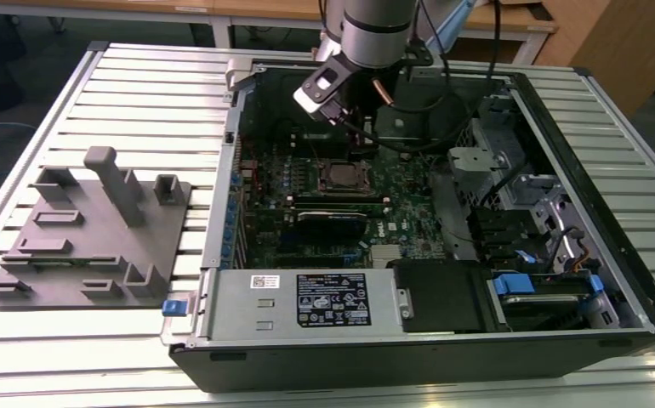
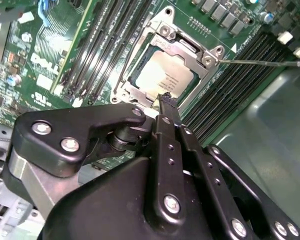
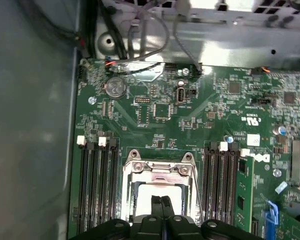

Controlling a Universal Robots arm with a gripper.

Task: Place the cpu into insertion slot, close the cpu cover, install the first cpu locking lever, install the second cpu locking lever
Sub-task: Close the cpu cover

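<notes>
Gripper (image 2: 166, 99), fingers pressed together and holding nothing, points down at the near edge of the cpu (image 2: 162, 74). The cpu lies flat in the insertion slot (image 2: 124, 89), framed by the cpu cover (image 2: 189, 47), mid-board on the green circuit board (image 2: 55, 75). A thin lever (image 2: 260, 63) sticks out sideways.

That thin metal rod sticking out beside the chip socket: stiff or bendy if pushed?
The rod looks like thin bare wire, so it would probably flex a little. It seems held only at the cover end, so a push likely swings it. Its smooth shine suggests the gripper might slip along it.
</notes>
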